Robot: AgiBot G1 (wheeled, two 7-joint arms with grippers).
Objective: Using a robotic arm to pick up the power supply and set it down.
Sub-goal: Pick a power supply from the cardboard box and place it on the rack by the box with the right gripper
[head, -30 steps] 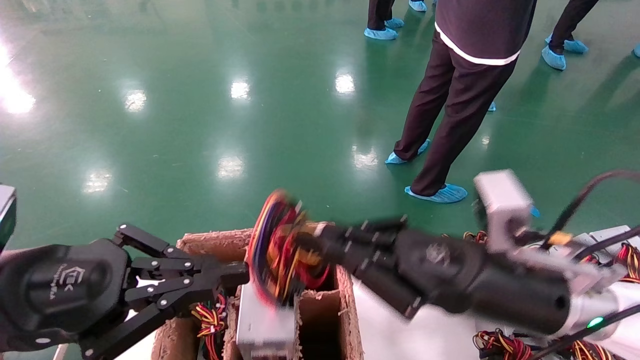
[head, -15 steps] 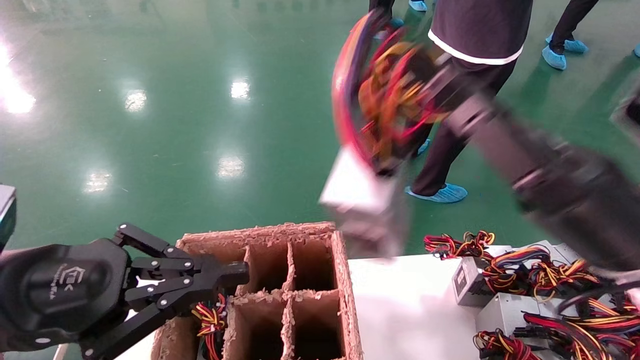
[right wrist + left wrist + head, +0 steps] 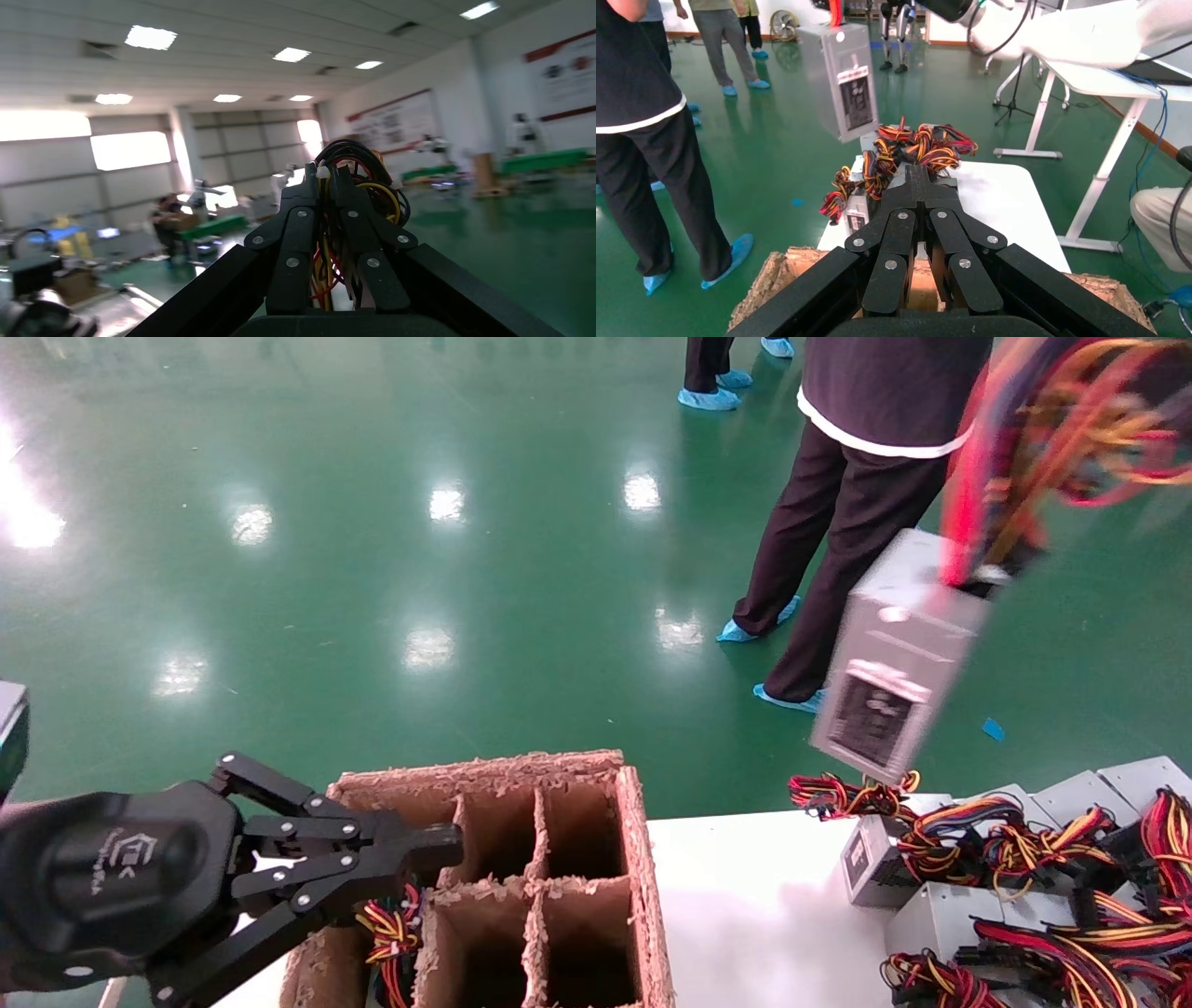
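Swung rightward since before, the power supply [image 3: 894, 658] hangs high over the desk [image 3: 754, 905] — silver-grey box, vented face tilted. Right gripper [image 3: 329, 184] jaws clench its wire bundle [image 3: 1052, 421]; left gripper [image 3: 424, 850] jaws are pressed together beside the pulp tray [image 3: 643, 859].

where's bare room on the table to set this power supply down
The white table is bare between the cardboard divider box and the pile of power supplies. That right side is crowded with units and wire bundles. The held power supply hangs from the right end effector above the pile's edge. The left end effector sits at the box.
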